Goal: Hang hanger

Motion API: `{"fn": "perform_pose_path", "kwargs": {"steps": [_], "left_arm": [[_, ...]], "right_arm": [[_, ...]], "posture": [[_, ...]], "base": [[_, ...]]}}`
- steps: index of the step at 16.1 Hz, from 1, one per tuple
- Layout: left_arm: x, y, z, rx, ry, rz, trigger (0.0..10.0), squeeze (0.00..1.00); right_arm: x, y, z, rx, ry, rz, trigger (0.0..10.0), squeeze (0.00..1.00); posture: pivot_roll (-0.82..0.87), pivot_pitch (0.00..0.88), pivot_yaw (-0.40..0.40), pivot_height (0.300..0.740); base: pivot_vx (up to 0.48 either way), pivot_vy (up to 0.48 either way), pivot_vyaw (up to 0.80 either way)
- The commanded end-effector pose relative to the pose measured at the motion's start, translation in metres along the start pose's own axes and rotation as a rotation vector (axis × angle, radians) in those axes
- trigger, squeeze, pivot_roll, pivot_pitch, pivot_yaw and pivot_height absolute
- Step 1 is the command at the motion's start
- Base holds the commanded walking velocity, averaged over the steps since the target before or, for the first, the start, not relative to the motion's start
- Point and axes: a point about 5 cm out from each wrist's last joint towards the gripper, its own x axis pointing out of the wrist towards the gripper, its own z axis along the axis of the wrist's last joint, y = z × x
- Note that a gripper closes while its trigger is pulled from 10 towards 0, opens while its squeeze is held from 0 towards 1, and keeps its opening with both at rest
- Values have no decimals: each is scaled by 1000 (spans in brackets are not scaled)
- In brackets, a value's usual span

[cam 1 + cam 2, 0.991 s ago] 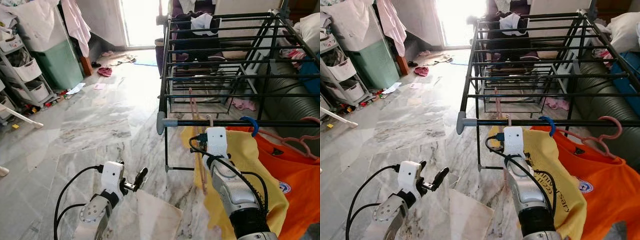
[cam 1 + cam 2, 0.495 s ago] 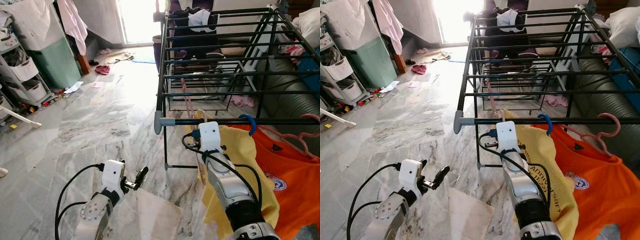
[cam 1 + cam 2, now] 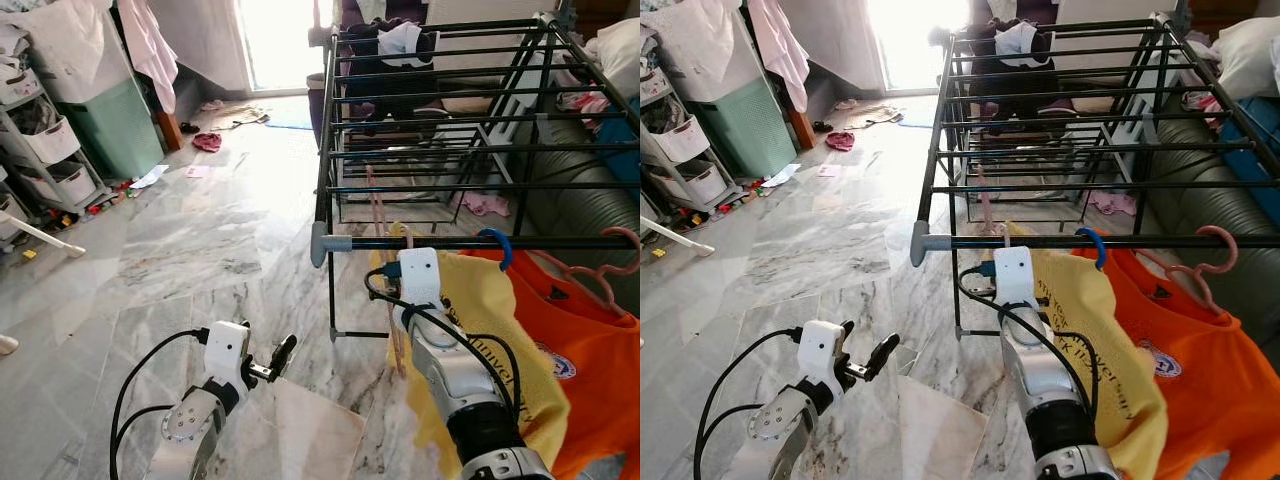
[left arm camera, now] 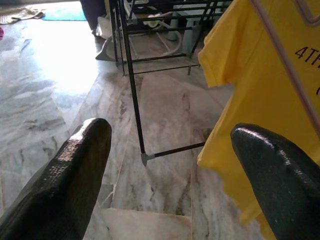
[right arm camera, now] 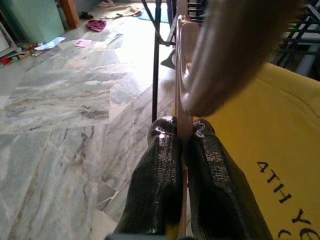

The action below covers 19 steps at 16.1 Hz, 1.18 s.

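Where pinched, hanger [image 5: 181,120] between right end effector [image 5: 181,131] fingers.

My two head eyes look forward and down over the drying rack [image 3: 440,120] and marble floor [image 3: 200,240]. Each wrist camera peers close along its own fingers, both catching the yellow shirt [image 4: 260,100].

My right arm reaches up and forward, wrist raised to the near rail, and my right gripper [image 5: 182,137] has its two black fingers pressed tight together on the thin pink hanger [image 5: 181,70]. My left arm hangs low on the left, my left gripper [image 4: 165,165] with fingers spread wide, holding nothing.
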Motion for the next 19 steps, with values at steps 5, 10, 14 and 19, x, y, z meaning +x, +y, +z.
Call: {"fn": "perform_pose_path", "kwargs": {"steps": [5,10,14,19], "left_arm": [[2,2,1,16,10,-10,10000,0],[2,2,0,16,12,-8,10000,0],[3,4,0,20,12,-6,10000,0],[3,5,2,23,9,-6,10000,0]], "right_arm": [[-7,-7,-34,50,154,-26,10000,1000],[-7,-8,-28,42,132,-26,10000,1000],[-8,-8,-22,22,93,-26,10000,1000],[-22,-16,-13,-14,31,-31,10000,1000]], "posture": [[-159,0,104,740],[-155,0,102,740],[-154,0,103,740],[-155,0,105,740]], "base": [[0,0,0],[0,0,0],[0,0,0],[0,0,0]]}}
